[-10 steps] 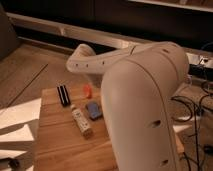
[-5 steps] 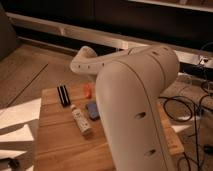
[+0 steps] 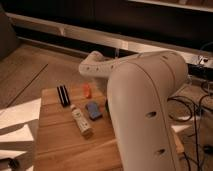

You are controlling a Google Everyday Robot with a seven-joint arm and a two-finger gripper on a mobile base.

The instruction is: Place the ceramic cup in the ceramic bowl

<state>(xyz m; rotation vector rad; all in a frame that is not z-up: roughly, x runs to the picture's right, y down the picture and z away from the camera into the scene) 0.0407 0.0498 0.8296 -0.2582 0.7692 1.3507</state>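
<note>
My arm's large white link [image 3: 145, 110] fills the right half of the camera view, with its elbow [image 3: 93, 66] over the far edge of the wooden table [image 3: 60, 145]. The gripper is hidden behind the arm and does not show. The ceramic bowl and the ceramic cup are out of view, either hidden by the arm or outside the frame. A small dark shape [image 3: 106, 105] shows at the arm's edge, and I cannot tell what it is.
On the table lie a black ridged block [image 3: 62, 95], a small orange object [image 3: 87, 90], a blue packet [image 3: 93, 110] and a white bottle [image 3: 81, 121] on its side. Cables [image 3: 195, 110] trail over the floor at the right. A dark wall with a metal rail runs behind.
The arm's elbow has shifted a little to the right and lower. The things on the table have not moved.
</note>
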